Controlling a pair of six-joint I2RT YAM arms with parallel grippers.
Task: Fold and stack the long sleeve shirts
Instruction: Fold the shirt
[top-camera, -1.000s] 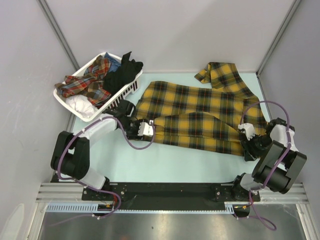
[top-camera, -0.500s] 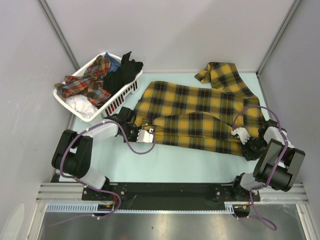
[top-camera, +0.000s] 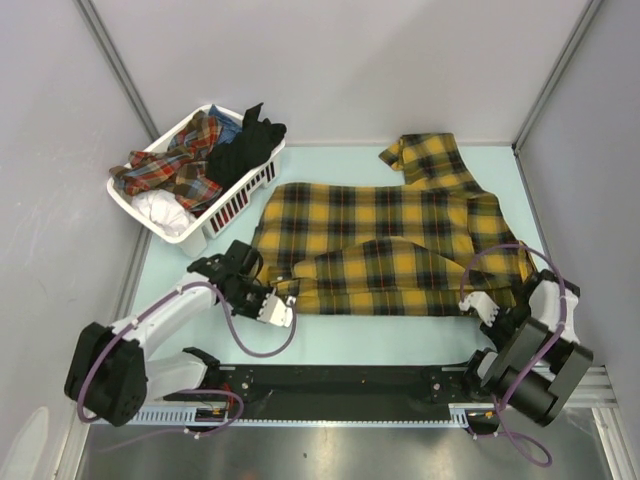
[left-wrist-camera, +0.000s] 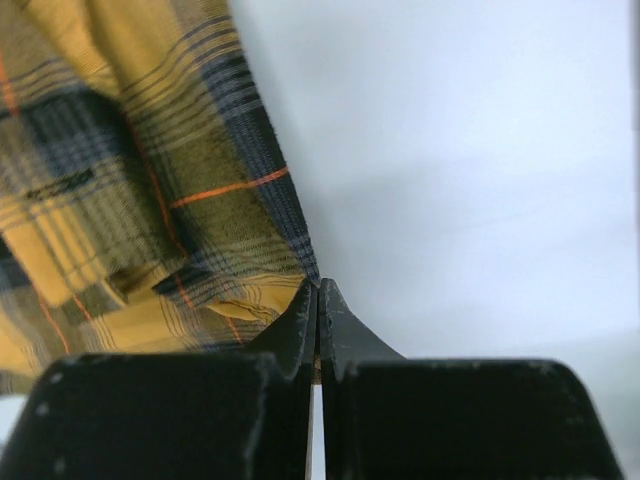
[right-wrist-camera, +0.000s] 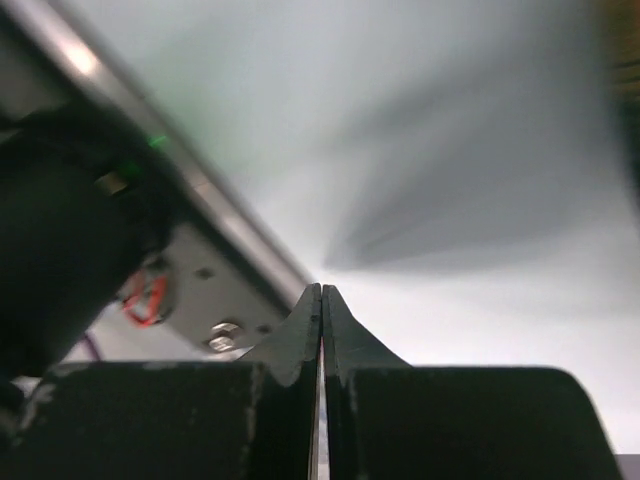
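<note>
**Left fingers (left-wrist-camera: 295, 330):** Closed tip to tip. The hem of the mustard-and-black plaid shirt (top-camera: 380, 235) runs right up to the tips from their 10 o'clock side, and its creases converge there. Judgement: a thin edge of cloth is pinched.

**Right fingers (right-wrist-camera: 345, 345):** Closed tip to tip. No cloth shows between them in the blurred wrist view, only bare table and the metal rail (right-wrist-camera: 200, 240). Overhead, they sit just clear of the shirt's 5 o'clock corner. They are not holding the hem.

**Position of the shirt:** It lies spread flat on the table (top-camera: 330, 335), centre to the 3 o'clock side. One sleeve (top-camera: 400, 270) is laid across the body. A bunched part juts out at its 1 o'clock end. The left fingers are at its 8 o'clock corner.

**Other items:** The white basket (top-camera: 235, 195) stands at 10 o'clock, just clear of the shirt, and holds more clothes (top-camera: 175, 165).

**Handling, by judgement:**
- The shirt is light, limp woven cloth and is not fragile.
- It will sag and drape from any single hold.
- It will drag across the table rather than slide cleanly.
- A shallow pinch on one layer is likely to slip out.

**Where to take hold:** Grip the two hem corners, or the shoulder seams, well in from the edge. Keep both holds level so the fold line stays straight. Confirm the right-hand grip before you lift.
</note>
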